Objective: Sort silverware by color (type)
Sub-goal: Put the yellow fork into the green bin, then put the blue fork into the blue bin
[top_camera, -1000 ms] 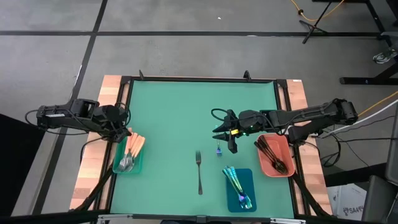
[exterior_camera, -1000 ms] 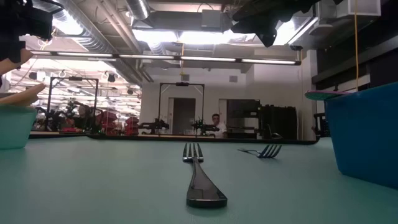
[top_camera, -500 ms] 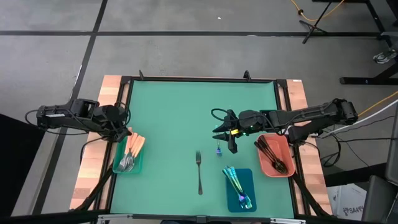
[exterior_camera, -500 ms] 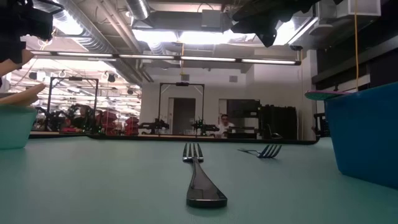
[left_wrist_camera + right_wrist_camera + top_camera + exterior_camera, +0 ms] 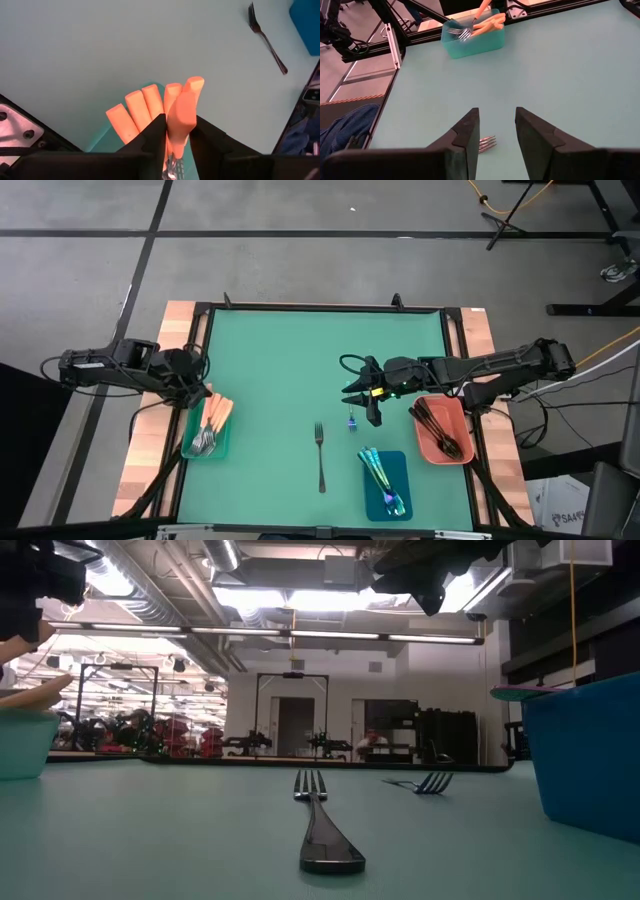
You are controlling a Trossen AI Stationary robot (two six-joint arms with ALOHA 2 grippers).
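Note:
The teal tray (image 5: 207,445) at the left holds several orange-handled silverware pieces (image 5: 142,107). My left gripper (image 5: 177,120) stands over its far end, shut on one orange handle. One dark fork (image 5: 320,456) lies mid-table, and a small bluish fork (image 5: 352,420) lies right of it. My right gripper (image 5: 362,402) hovers open above that small fork (image 5: 487,143), touching nothing. Iridescent pieces fill the blue tray (image 5: 398,465), dark ones the salmon tray (image 5: 455,412). My left gripper pinches one orange handle (image 5: 183,106) near its free end between the two fingers. The fingers slant downward from the table's left side. The piece stands tilted, with its metal end (image 5: 172,169) down in the teal tray among the others.
Bare green table surface (image 5: 290,360) spreads across the far half. Black frame rails (image 5: 320,307) border the table, with wooden strips outside them. In the low view the blue tray (image 5: 590,760) rises at the right and the teal tray (image 5: 20,745) at the left.

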